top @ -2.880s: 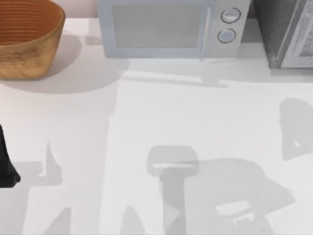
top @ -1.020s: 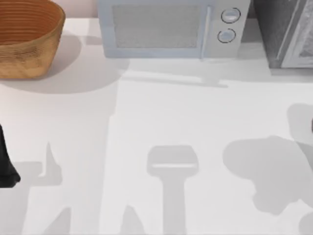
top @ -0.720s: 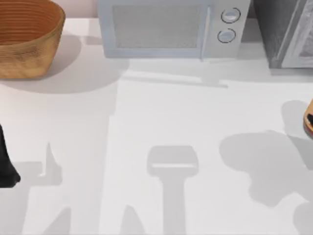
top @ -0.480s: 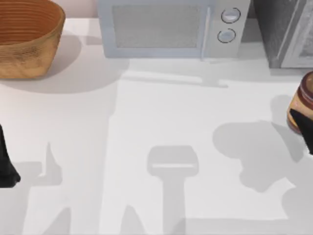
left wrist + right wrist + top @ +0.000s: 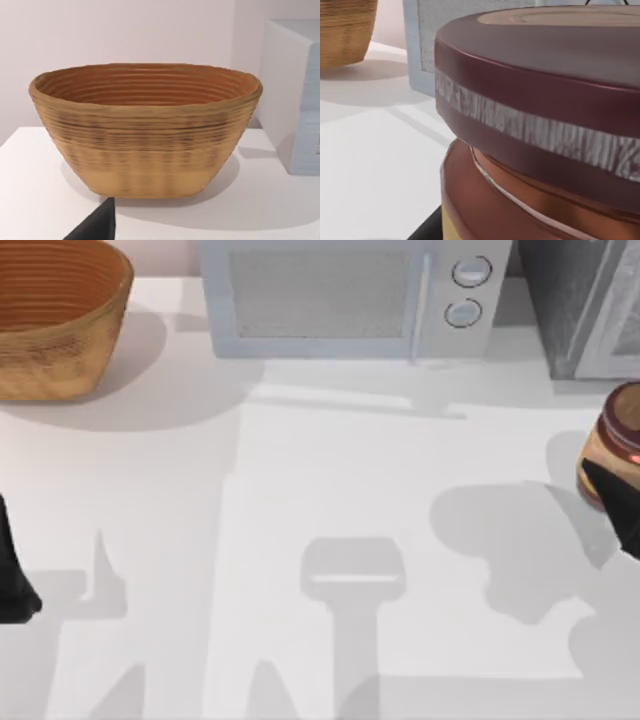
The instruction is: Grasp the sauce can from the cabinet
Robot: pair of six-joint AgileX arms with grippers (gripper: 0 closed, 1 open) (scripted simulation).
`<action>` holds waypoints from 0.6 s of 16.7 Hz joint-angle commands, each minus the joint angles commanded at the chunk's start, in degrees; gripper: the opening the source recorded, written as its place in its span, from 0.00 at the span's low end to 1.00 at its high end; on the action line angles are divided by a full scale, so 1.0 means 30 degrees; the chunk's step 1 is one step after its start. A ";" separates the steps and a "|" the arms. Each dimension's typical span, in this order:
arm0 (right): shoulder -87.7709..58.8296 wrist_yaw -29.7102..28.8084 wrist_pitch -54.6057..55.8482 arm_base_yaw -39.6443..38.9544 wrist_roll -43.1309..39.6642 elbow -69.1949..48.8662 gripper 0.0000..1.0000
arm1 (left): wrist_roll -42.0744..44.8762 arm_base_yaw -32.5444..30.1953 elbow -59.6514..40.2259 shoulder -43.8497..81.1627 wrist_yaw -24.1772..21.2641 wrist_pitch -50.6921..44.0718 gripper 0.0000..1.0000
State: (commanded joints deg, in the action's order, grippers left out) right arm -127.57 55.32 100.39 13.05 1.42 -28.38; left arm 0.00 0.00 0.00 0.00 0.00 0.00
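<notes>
Right edge of top view | right gripper clamped on can, lifted for carrying | left arm parked lower left, fingers: cannot tell

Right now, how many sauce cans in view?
1. The sauce can sits at the table's right edge, below the cabinet, at the right gripper. Others may be hidden.

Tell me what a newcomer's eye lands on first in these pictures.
First, the sauce can at the table's right edge, maroon-topped, with the right claw dark against its side; it looms close in the right wrist view. Next, the big woven basket at the far left corner, beside the pale microwave along the back. The left arm sits parked at the left edge.
</notes>
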 joint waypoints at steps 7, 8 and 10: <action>0.0000 0.0000 0.0000 0.0000 0.0000 0.0000 0.68 | 0.0000 0.0000 0.0000 0.0000 0.0000 0.0000 1.00; 0.0000 0.0000 0.0000 0.0000 0.0000 0.0000 0.75 | 0.0000 0.0000 0.0000 0.0000 0.0000 0.0000 1.00; 0.0000 0.0000 0.0000 0.0000 0.0000 0.0000 0.90 | 0.0000 0.0000 0.0000 0.0000 0.0000 0.0000 1.00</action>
State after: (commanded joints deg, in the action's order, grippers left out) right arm -127.57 55.32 100.39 13.05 1.42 -28.38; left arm 0.00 0.00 0.00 0.00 0.00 0.00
